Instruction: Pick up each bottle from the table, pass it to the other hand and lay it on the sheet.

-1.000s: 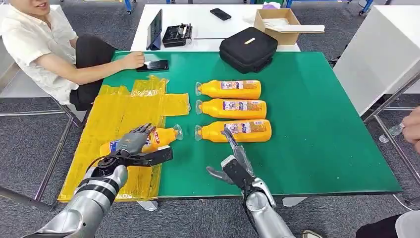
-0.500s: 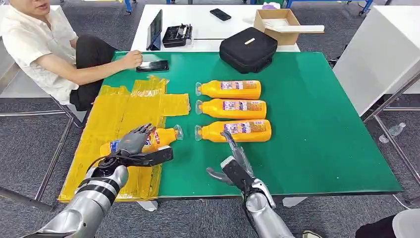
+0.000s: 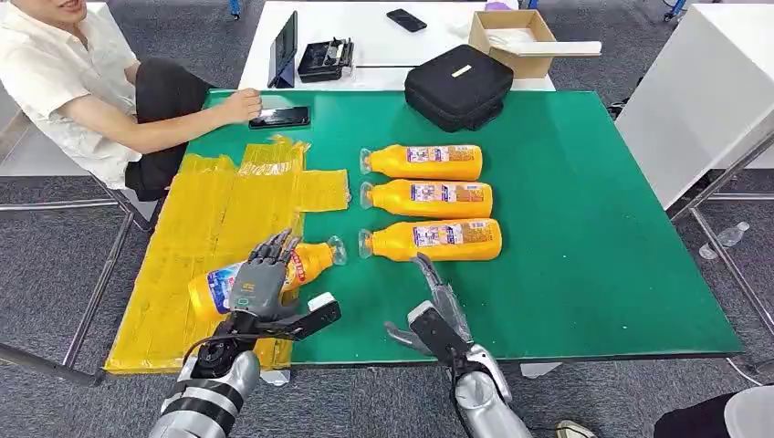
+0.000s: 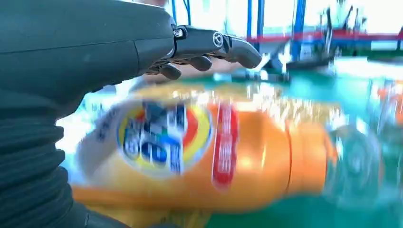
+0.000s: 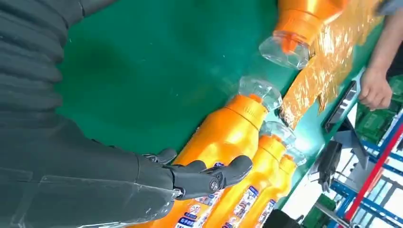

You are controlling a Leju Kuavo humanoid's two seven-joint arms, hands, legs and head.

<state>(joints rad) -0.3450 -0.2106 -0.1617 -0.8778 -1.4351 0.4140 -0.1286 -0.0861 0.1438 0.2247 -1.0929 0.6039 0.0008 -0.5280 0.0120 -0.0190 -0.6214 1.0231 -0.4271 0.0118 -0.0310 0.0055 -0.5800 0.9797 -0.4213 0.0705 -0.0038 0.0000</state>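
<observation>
Left hand (image 3: 260,285) is hovering spread-fingered, holding nothing, over the orange plastic bottle (image 3: 306,262) lying on the crinkled yellow sheet (image 3: 214,212) at lower left; right hand (image 3: 436,315) is empty, fingers extended, near three orange bottles (image 3: 429,200) at centre.

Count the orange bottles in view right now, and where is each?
4. Three lie in a row on the green table: far, middle, near. The fourth bottle lies on the yellow sheet beneath the left hand.

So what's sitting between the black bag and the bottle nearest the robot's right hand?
Two more orange bottles, lying side by side on the green table, in the head view.
</observation>
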